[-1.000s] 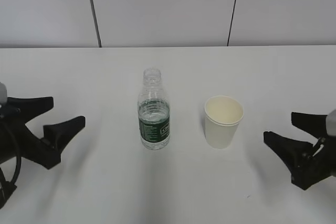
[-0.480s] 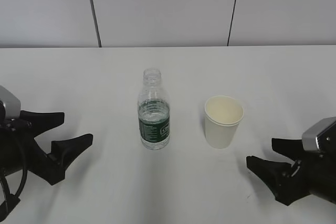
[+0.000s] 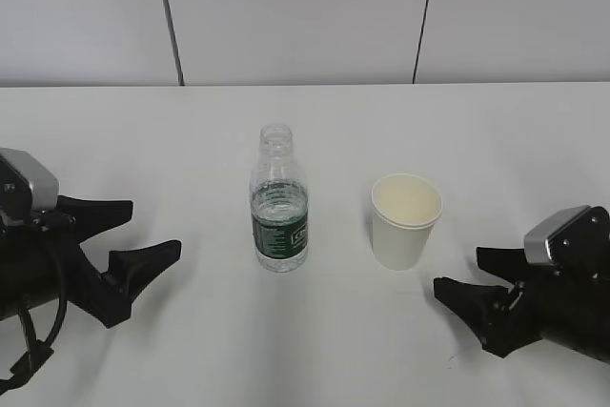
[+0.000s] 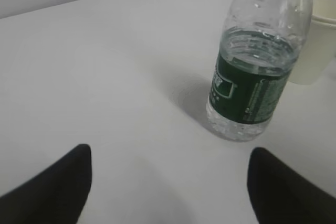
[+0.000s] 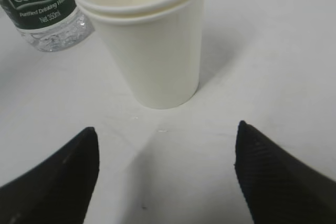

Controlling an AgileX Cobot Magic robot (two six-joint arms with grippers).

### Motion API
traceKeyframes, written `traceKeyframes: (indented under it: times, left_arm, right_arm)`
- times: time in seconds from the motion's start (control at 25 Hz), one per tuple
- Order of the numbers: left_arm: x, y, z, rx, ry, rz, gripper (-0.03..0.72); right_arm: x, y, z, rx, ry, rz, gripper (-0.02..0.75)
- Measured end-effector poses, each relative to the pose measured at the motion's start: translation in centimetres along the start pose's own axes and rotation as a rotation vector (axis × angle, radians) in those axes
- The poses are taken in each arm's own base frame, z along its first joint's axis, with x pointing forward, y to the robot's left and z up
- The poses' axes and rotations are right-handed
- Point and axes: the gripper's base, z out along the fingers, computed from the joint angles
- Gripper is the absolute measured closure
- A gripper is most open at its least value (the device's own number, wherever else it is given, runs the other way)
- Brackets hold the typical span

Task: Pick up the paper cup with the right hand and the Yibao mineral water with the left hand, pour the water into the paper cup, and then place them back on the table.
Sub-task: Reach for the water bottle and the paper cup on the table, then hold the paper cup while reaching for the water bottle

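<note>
Both grippers are spread wide and holding nothing. Your left hand (image 3: 133,238) hovers above the table (image 3: 305,350), well to the left of the Yibao mineral water (image 3: 279,199), fingers pointing toward it with a clear gap between. In its wrist view the two black fingertips (image 4: 50,190) frame the bottom corners and the bottle (image 4: 257,61) stands ahead of them, off to the right of the opening, not between the fingers.

Your right hand (image 3: 477,283) is to the right of the bottle, past the paper cup (image 3: 406,220), slightly nearer the camera than the cup and close to it but not touching. In the right wrist view the cup (image 5: 147,40) stands ahead of the open fingers (image 5: 278,177), roughly centred on the gap, still out in front of the tips.

Bottle is upright, uncapped, water level about at the top of the dark green label. The label reads "Cestbon" in the right wrist view (image 5: 39,3). The cup stands upright just to the right of the bottle, apart from it, mouth open. You can see a double rim line on it in the right wrist view; can't tell whether that's two nested cups. Both things rest on the table, untouched.
</note>
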Motion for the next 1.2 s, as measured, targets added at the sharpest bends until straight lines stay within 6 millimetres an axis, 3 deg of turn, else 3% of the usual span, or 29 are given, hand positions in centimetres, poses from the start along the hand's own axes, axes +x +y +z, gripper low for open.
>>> traceKeyframes:
  times: [0.64, 1.2]
  left_arm:
    - [0.3, 0.9, 1.3, 0.001, 0.001, -0.047, 0.135]
    - [0.2, 1.1, 1.5, -0.003, -0.005, -0.045, 0.135]
  right_arm:
    - [-0.6, -2.2, 4.4, -0.092, -0.055, -0.094, 0.111]
    - [-1.5, -2.4, 7.7, -0.189, -0.103, -0.184, 0.111]
